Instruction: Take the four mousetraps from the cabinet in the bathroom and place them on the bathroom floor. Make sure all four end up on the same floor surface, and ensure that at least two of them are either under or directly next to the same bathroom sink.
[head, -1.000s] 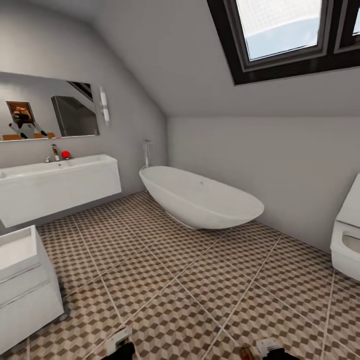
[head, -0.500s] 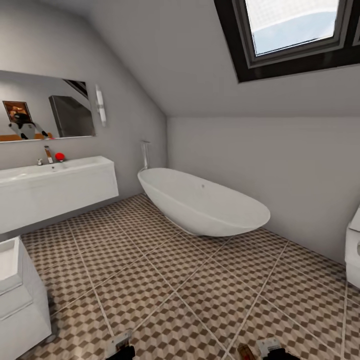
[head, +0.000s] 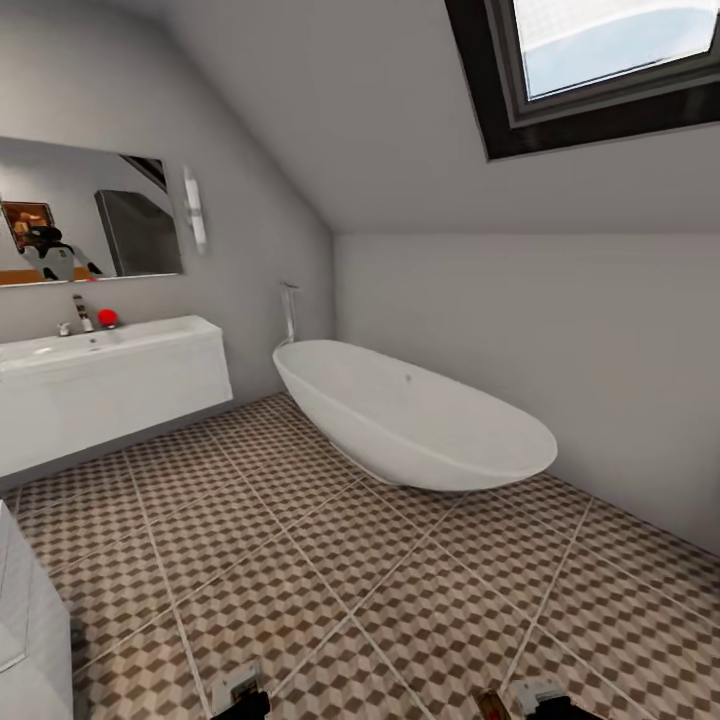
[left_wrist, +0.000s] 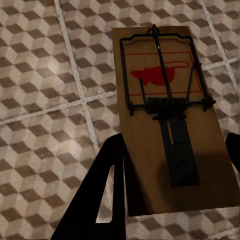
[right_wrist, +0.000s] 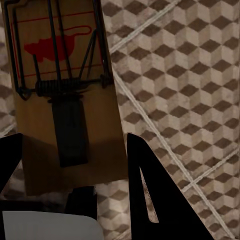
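Left gripper (left_wrist: 175, 165): my two dark fingers are pinching the near end of one mousetrap (left_wrist: 167, 110), a tan board with a wire spring and a red mouse mark, carried flat above the bathroom floor (left_wrist: 45, 75). Right gripper (right_wrist: 75, 165): my fingers grip the near end of a second mousetrap (right_wrist: 60, 85) in the same way, likewise held over the patterned tiles and not touching them.

Head view: the tiled floor (head: 330, 560) runs from me to a white bathtub (head: 410, 415) by the far wall. A white wall-hung sink unit (head: 110, 385) stands at the left under a mirror (head: 80, 215), with a faucet (head: 80, 313) and a small red object (head: 107, 318) on its top. A skylight (head: 610, 70) is set in the sloped ceiling. The edge of a white unit (head: 30, 620) shows at the lower left.

Count: two mousetraps, one per gripper; one sink unit; one bathtub.

Progress, as I judge it: two of the four traps are out of the cabinet and in hand, but neither is set down. No trap lies on the visible floor. Both held traps remain to be placed, best under or beside the sink unit, and I take it the other two are yet to be fetched.
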